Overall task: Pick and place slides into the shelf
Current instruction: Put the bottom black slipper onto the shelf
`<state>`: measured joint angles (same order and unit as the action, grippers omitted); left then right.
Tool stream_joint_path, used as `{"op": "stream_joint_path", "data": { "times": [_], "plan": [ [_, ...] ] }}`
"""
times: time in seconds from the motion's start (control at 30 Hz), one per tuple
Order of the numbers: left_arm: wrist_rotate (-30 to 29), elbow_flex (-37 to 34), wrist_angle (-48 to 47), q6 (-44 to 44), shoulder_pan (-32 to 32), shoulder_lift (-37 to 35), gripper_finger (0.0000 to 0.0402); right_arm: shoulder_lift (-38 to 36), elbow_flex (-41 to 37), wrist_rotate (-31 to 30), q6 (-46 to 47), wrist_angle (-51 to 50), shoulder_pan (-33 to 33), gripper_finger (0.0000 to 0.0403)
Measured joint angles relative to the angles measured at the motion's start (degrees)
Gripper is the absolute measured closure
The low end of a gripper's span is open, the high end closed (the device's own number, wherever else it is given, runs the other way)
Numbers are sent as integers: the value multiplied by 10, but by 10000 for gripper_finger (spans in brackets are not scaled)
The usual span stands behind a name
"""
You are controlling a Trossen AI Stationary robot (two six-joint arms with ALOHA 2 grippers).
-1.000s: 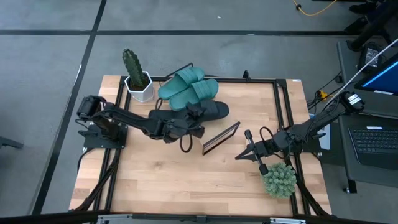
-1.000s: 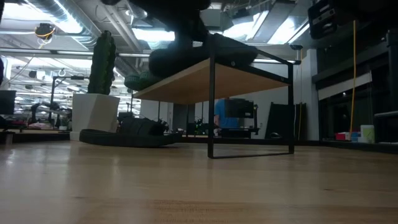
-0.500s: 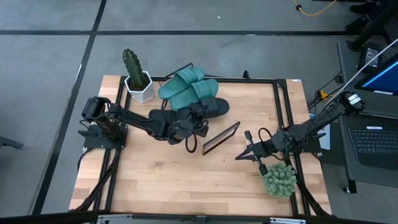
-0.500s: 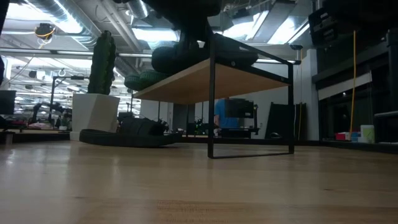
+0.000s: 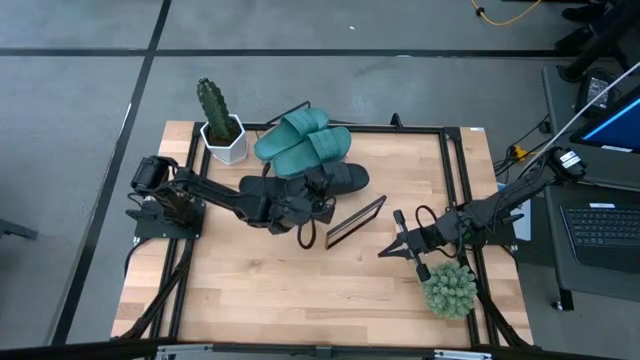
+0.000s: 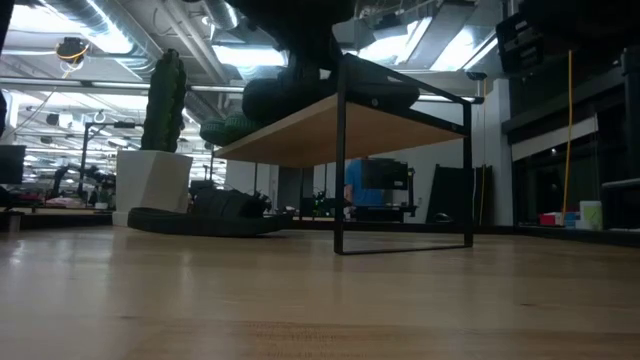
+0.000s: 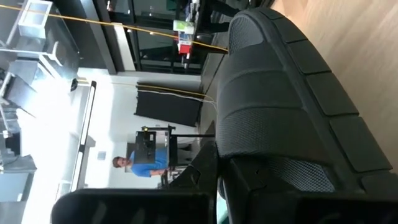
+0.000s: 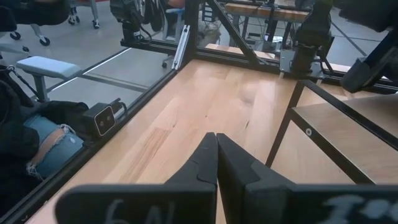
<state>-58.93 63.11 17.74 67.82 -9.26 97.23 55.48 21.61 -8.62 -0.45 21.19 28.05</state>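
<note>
black slide (image 5: 340, 178) pinched in left end effector (image 5: 312, 190), held over shelf (image 5: 352, 222) beside teal pair (image 5: 303, 143). next: lower, settle flat, release. right end effector (image 5: 391, 249) closed, idle.

The left arm reaches from its base at 9 o'clock toward the table's centre and slightly 12 o'clock, its wrist raised and level. The left gripper (image 5: 312, 192) is clamped tight on a black slide (image 5: 340, 178). The right arm stretches in from 3 o'clock, right gripper (image 5: 384, 251) closed and empty, pointing toward 9 o'clock.
</note>
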Motion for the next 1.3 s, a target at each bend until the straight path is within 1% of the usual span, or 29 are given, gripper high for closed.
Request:
{"op": "stream_joint_path", "data": {
  "times": [0.17,0.33,0.47,0.63,0.8,0.97,1.13,1.3],
  "plan": [
    [-5,0,-8,-1,2,0,401,0,0,0,0,0,0,400],
    [-31,0,-25,2,-4,0,401,0,0,0,0,0,0,400],
    [-35,0,-30,2,-12,0,401,0,0,0,-8,0,0,400],
    [-55,0,-55,-2,-20,0,401,0,0,0,-13,0,0,400],
    [-52,0,-80,-32,-20,0,401,0,0,0,-12,0,0,400],
    [-51,0,-83,-32,-12,0,400,0,0,0,-12,0,0,400],
    [-45,0,-83,-46,-3,0,385,0,0,0,-11,0,0,400],
    [-31,0,-82,-67,4,0,379,0,0,0,-11,0,0,400]
  ]
}}
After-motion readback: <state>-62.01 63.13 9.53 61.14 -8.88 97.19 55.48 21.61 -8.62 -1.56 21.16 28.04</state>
